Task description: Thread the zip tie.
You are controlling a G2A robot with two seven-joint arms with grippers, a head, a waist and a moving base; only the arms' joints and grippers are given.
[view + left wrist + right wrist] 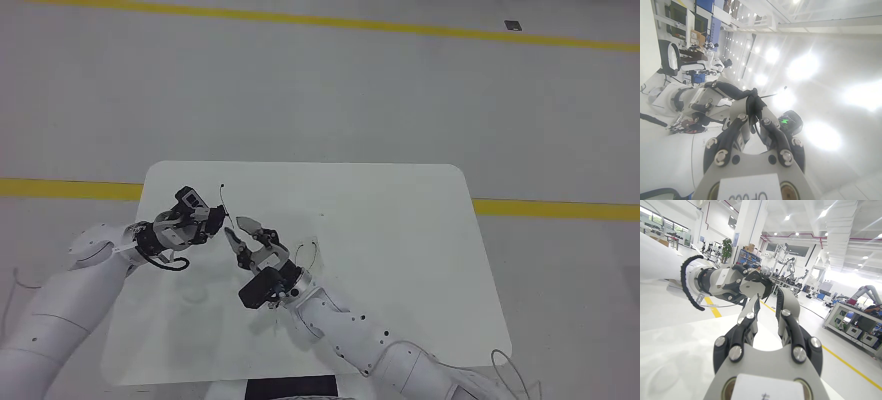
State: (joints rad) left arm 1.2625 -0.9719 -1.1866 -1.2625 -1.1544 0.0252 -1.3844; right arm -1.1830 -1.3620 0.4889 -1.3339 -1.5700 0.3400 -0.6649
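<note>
The left end effector (213, 217) is pressed together on a thin black zip tie (223, 200), holding it above the left part of the white worktop (400, 230). One end of the tie sticks out past the fingertips. The right end effector (239, 232) is spread, just beside the left one. In the right wrist view the tie's other tip hangs between its fingers (782, 298).

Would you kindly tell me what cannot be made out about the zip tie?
Left wrist view: the zip tie has its held end buried in the left gripper.
Top view: zip tie too thin to tell head from tail.
Right wrist view: contact with right gripper unclear, overlapping.
</note>
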